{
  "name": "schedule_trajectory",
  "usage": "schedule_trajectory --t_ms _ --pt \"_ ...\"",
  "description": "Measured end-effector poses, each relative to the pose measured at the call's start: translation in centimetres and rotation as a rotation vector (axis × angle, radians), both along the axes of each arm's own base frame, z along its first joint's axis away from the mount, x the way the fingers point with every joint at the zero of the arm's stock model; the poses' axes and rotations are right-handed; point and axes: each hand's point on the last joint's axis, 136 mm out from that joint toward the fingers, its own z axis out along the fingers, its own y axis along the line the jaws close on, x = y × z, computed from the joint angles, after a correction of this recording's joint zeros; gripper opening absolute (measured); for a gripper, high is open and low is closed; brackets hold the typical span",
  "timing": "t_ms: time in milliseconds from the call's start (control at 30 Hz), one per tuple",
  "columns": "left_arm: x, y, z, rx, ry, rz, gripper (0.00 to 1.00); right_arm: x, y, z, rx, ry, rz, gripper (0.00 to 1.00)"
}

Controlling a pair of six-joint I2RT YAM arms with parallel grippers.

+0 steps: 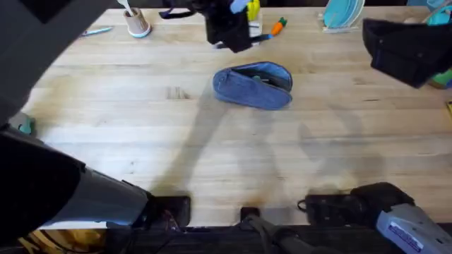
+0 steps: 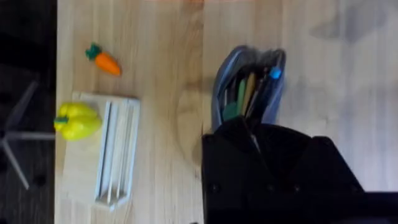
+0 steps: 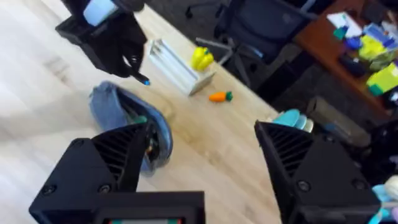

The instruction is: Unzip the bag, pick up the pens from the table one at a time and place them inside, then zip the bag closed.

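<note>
My bag lies on the bench, near the middle and a bit toward the far side. It is blue-grey and its zip is open. In my left wrist view I can see right into the bag, and there are thin stick things inside, some green and one tan.

My left tool hangs over the far side of the bench, just past the bag. In my right wrist view I see this left tool above the open bag, with a small blue tip poking out at its fingers. I think it is holding a pen there, but the pen is too small for me to be sure. Its fingers are shut.

My right tool is up high over the far right part of the bench, well apart from the bag. Its fingers are spread wide and hold nothing.

Near the far edge I see a little toy carrot, a yellow toy pepper and a white rack next to the pepper. A small cup stands at the far left.
</note>
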Motion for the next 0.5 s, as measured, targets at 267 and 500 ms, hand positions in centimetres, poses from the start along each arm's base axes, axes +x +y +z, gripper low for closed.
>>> schedule_trajectory --t_ms 267,500 --pt "-3.8 -6.5 1.5 -0.218 0.068 -0.236 0.043 -0.6 -0.3 -1.5 -0.014 0.064 -0.012 0.995" --pt "-5.4 -9.8 -0.7 -0.269 0.165 -0.332 0.043 -0.6 -0.3 -1.5 -0.014 0.064 -0.012 0.995"
